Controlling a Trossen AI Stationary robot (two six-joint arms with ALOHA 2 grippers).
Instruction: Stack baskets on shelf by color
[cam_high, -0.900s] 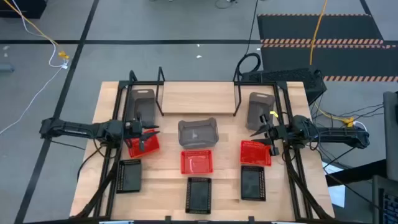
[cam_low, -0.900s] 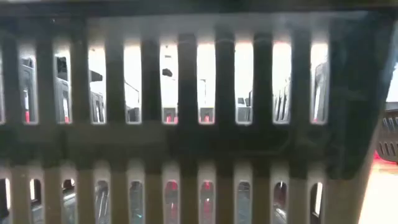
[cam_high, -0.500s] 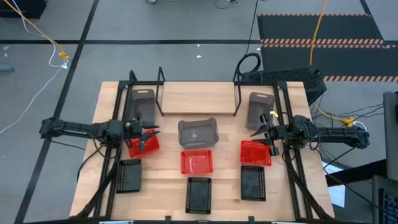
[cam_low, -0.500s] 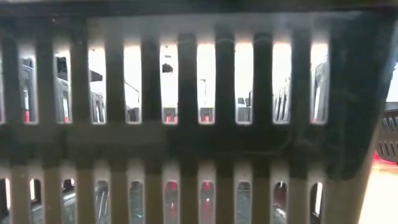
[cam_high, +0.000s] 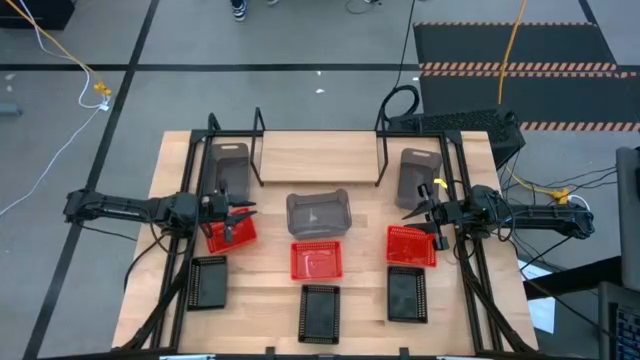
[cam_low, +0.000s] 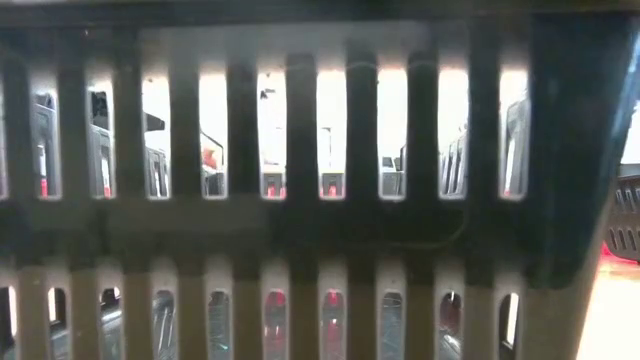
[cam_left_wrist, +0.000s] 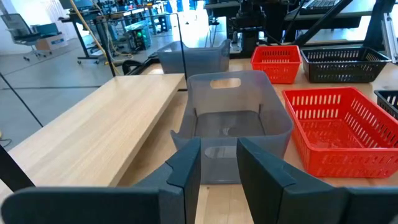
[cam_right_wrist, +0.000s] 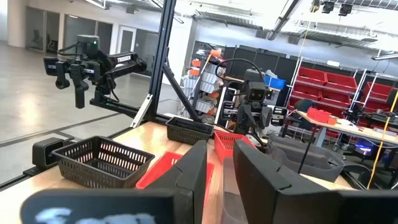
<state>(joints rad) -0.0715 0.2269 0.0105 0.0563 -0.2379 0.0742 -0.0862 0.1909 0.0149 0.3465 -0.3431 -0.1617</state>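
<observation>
Nine baskets stand on the table in the high view. The grey ones form the far row: left, middle and right. The red ones come nearer: left, middle and right. Three black ones line the near edge. The shelf, a wooden board on black wire legs, stands at the far middle with nothing on it. My left gripper hangs open over the left red basket's far end. My right gripper hangs open over the right red basket's far end. The left wrist view looks onto the middle grey basket.
Black frame rails run along both sides of the table, under the arms. A black basket's slotted wall fills the low view. Bare wood lies between the shelf posts. Cables and a black box sit beyond the far right corner.
</observation>
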